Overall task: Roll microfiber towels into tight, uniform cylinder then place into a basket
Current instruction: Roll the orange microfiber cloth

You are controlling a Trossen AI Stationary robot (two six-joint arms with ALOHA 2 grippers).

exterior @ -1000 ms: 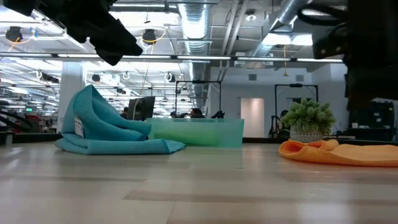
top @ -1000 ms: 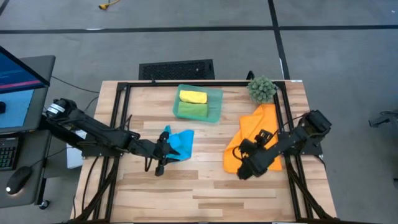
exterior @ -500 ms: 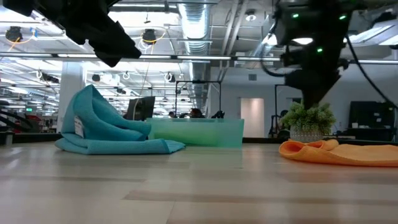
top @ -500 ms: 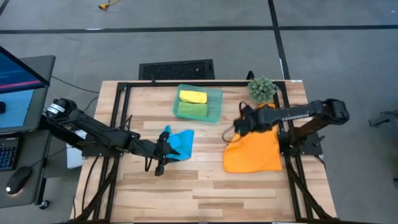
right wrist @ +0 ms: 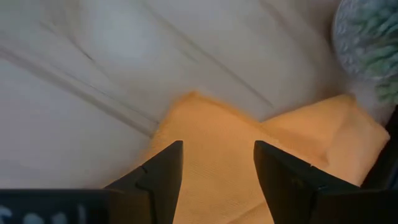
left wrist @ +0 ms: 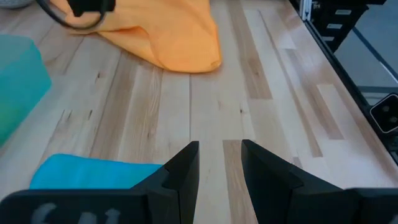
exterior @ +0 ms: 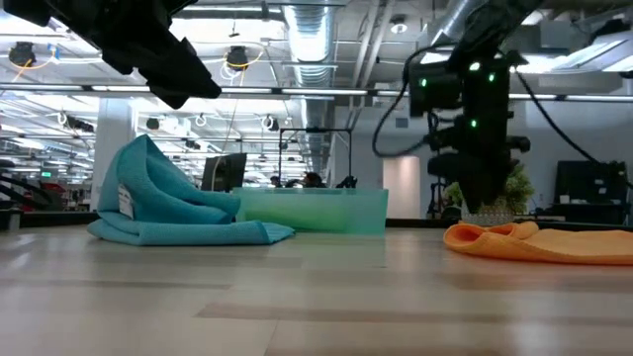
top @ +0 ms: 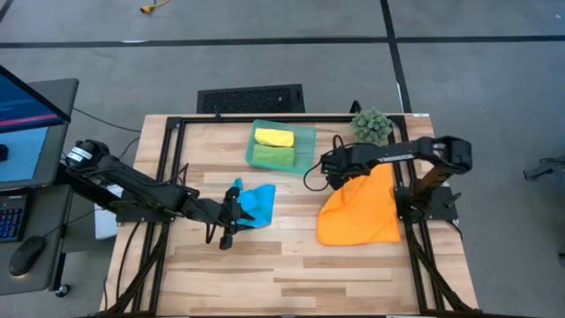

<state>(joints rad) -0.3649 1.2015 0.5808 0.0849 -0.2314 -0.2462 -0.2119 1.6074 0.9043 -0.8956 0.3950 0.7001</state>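
Within a second the right gripper (top: 328, 167) has swung up the bench from the orange towel's (top: 360, 210) near edge to its far corner—fingers spread, empty, poised over it—beside the basket (top: 305, 150), while the left gripper (top: 231, 212), half-parted and empty, waits beside the blue towel (top: 258, 203)—so rolling is not begun.

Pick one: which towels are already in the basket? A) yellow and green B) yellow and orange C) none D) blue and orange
A: the high view shows the yellow towel and the green towel rolled inside the basket, while the blue towel and the orange towel lie out on the table.
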